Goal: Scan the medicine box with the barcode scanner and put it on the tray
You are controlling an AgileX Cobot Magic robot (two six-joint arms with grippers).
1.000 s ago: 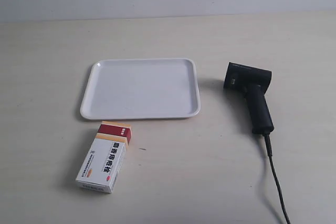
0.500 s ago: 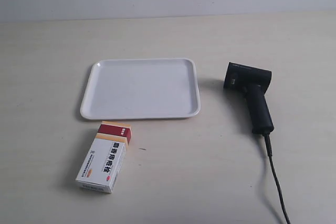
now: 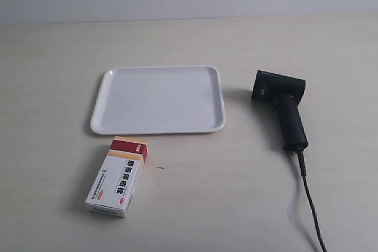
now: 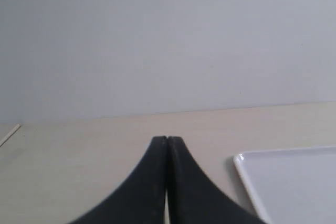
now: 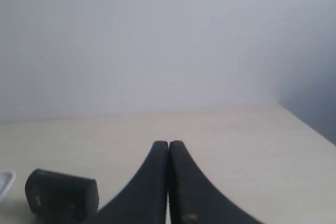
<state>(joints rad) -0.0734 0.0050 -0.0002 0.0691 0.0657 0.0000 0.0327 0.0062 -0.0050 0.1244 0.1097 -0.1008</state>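
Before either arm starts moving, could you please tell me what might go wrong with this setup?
The black pistol-shaped scanner trails a thin black cable across the table, which could drag or snag when lifted. The white carton with the red end band lies very near the flat white plastic tray's rim, so a grasp there may nudge the tray. Both the left hand and right hand are shut and must open first.

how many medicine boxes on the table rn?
1. The medicine box lies flat on the table, just off the tray's near edge, not on it. No others visible.

Table [image 3: 195, 205] with tray [image 3: 100, 123], box [image 3: 117, 183], scanner [image 3: 283, 107]
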